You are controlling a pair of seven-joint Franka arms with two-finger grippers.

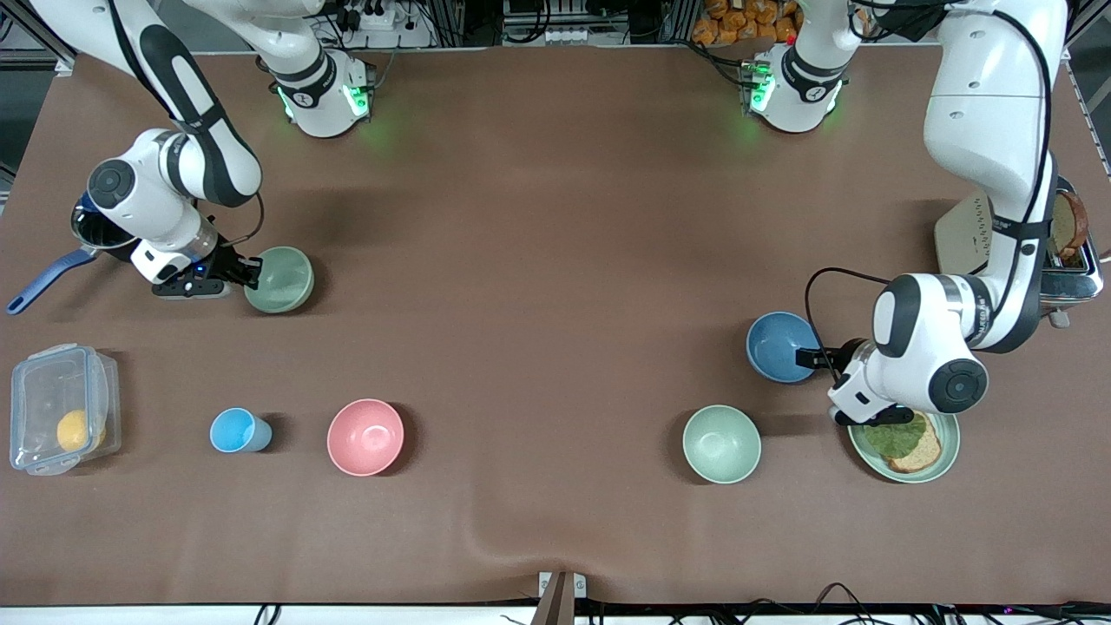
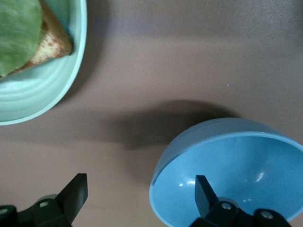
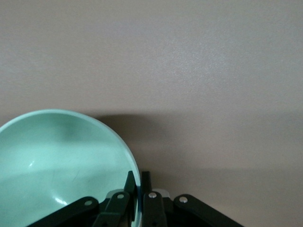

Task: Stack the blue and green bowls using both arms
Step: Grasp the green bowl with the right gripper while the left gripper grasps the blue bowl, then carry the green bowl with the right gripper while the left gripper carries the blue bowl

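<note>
Toward the right arm's end of the table, right gripper (image 1: 252,276) is clamped on the rim of the green bowl (image 1: 279,279), one finger inside the wall, one outside. Bowl is tilted, mouth facing away from the gripper; pale sage, matte, plain, round, so no long axis. Second bowl of the same green (image 1: 721,444) sits upright nearer the front camera, toward the left arm's end. Blue bowl (image 1: 779,346) beside it, farther from the camera: medium blue, matte, upright. Left gripper (image 1: 817,357) has fingers spread, one finger (image 2: 204,192) above the blue bowl, the other outside, not clamped. Green plate (image 1: 948,443) with bread lies just beside. No readable writing on either bowl.
</note>
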